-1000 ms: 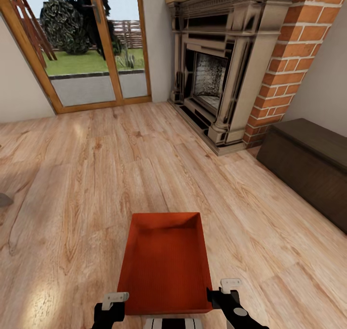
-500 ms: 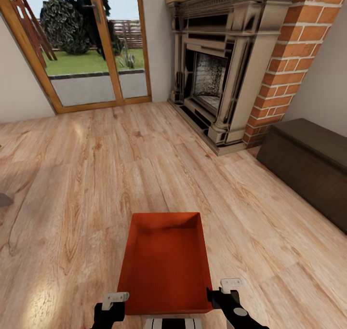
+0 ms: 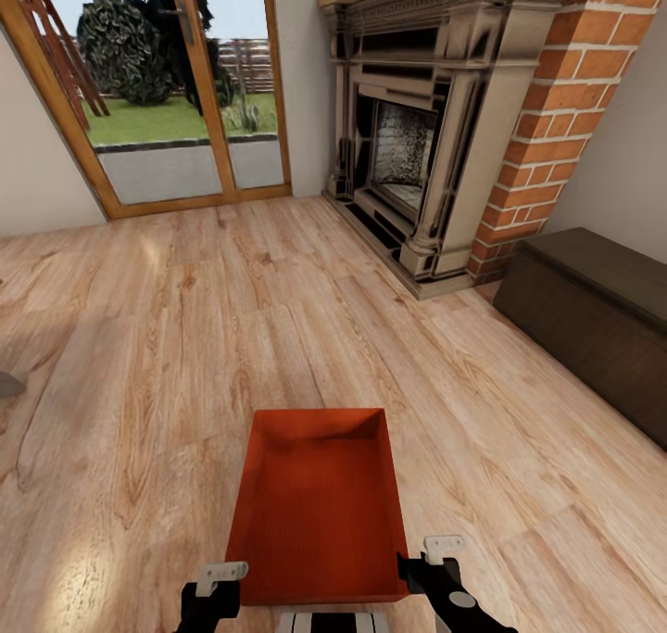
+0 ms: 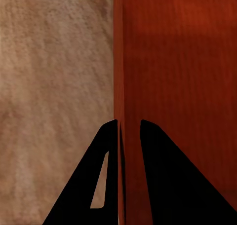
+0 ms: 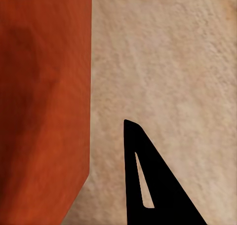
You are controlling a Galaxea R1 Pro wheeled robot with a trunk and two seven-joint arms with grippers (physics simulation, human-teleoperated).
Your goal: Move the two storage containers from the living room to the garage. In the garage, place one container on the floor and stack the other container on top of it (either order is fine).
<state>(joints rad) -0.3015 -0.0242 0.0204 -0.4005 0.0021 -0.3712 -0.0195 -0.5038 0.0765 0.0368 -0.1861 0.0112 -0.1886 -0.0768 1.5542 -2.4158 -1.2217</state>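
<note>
Carry step: storage container held off wood floor. Left gripper clamps wall; right gripper jaws: can't tell. Next: drive to garage.

Orange-red finely ribbed container, light wood-plank floor, red-brick fireplace, dark brown chest

brick fireplace, glass patio door, dark chest

The wood floor ahead is wide open. The fireplace and a dark chest block the right side.
</note>
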